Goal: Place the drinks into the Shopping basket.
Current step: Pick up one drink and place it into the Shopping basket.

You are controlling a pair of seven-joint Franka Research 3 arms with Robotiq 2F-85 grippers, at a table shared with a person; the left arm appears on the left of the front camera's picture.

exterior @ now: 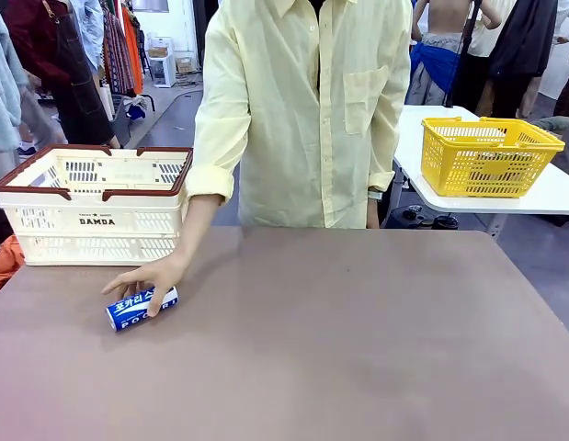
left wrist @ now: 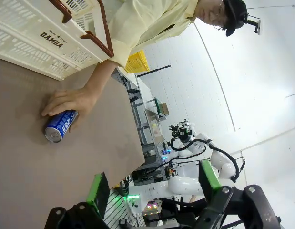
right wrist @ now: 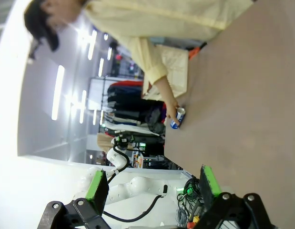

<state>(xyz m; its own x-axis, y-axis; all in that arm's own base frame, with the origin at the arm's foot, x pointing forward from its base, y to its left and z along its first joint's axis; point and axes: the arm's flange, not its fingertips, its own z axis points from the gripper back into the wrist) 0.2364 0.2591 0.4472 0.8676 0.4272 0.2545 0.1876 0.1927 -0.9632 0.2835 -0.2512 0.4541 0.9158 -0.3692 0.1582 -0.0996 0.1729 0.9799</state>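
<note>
Slim blue metal can [exterior: 142, 309], at left under a person's hand [exterior: 148, 275], lies well apart from left gripper [left wrist: 154, 179] and right gripper [right wrist: 153, 179]; fingers open.

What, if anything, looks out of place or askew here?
The blue can lies on its side on the table rather than standing, just before the basket, with a person's hand on it. Nothing looks spilled or damaged.

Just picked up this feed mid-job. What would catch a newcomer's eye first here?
A person's hand rests on a blue can lying on its side at the left of the brown table, just in front of the cream basket. A yellow basket sits on a separate white table at far right.
</note>
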